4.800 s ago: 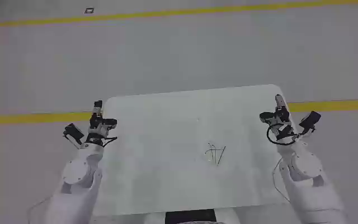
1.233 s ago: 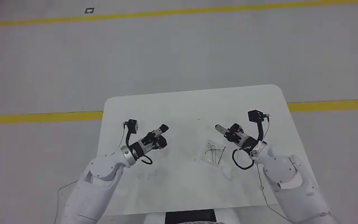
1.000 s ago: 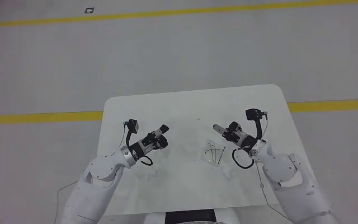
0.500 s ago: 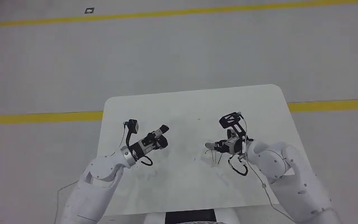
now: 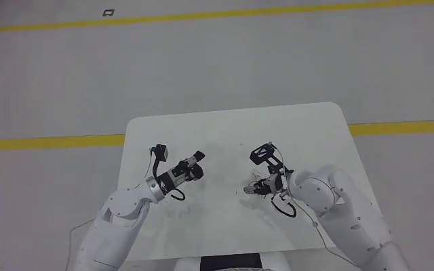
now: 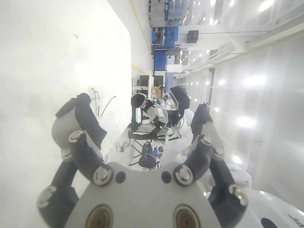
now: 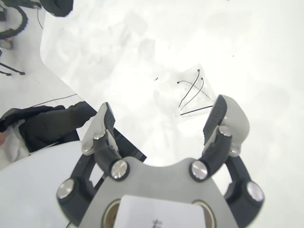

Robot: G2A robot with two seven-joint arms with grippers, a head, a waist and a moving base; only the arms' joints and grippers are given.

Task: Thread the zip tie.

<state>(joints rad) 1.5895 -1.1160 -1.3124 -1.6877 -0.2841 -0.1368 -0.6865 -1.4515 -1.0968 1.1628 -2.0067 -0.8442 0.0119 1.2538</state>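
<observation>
The table [image 5: 224, 132] is white and smooth, with round corners and some faint gray smudges. On it lies a flat, see-through plastic bag [image 7: 186, 76], about square in shape. The zip ties [image 7: 191, 90] rest on the bag, near the middle of the table and a bit to the right. They are thin, black and bendy, each with a tiny head at one end. There seem to be four. Three curve and cross each other, and one lies straight by the bag's edge.

The right gripper [image 7: 162, 113] hangs just above the bag. Its two fingers [image 7: 215, 116] are spread wide apart and hold nothing. They are gray, with black rubber pads that have little ridges. One fingertip is just beside the ends of the zip ties, and it is hard to tell if it touches them. A small white sticker [image 7: 158, 214] on this gripper's base has a mark too tiny to read.

The left gripper [image 6: 141, 106] is over the left part of the table, well apart from the zip ties. Its two dark fingers are also spread apart and hold nothing.
</observation>
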